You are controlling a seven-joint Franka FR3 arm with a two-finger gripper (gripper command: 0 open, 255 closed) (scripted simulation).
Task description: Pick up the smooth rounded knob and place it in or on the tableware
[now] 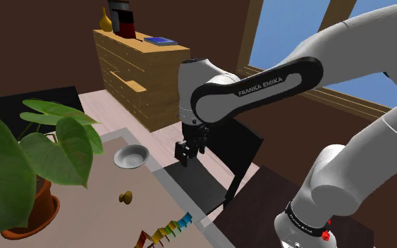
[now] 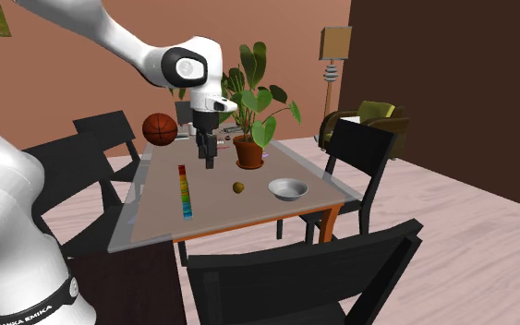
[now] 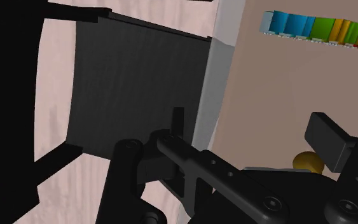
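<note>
Starting at the second exterior view's far left, well to the left of the gripper (image 2: 210, 159) and roughly level with it: an orange-brown basketball (image 2: 160, 129) by the far end of the table (image 2: 156, 226). Next, below the gripper and just left of it: a narrow rainbow-coloured strip (image 2: 186, 192), lying flat on the tan tabletop. Then the gripper itself, pointing straight down, hanging above the table, touching nothing. Fingers (image 3: 327, 137) standing apart in the wrist view, nothing clasped between them: released. Below the gripper and a little to its right: the small rounded golden-brown knob (image 2: 238, 187), sitting on bare tabletop, apart from both fingers. Behind the knob, up and right of the gripper: a broad-leaved green plant (image 2: 253, 92) in a reddish pot (image 2: 249, 153). Farther right again, beyond the knob from the gripper: a shallow grey bowl (image 2: 288, 189), upright near the table's edge, close to the knob yet not touching it. Seen from the shoulder view: bowl and knob off to the gripper's left, knob the lower of the two, gripper above the table's grey rim, black chair (image 1: 240, 144) just to its right. Looking along the gripper in the wrist view: chair seat under one finger, tabletop under the other, knob peeking out from behind that finger's tip.
</note>
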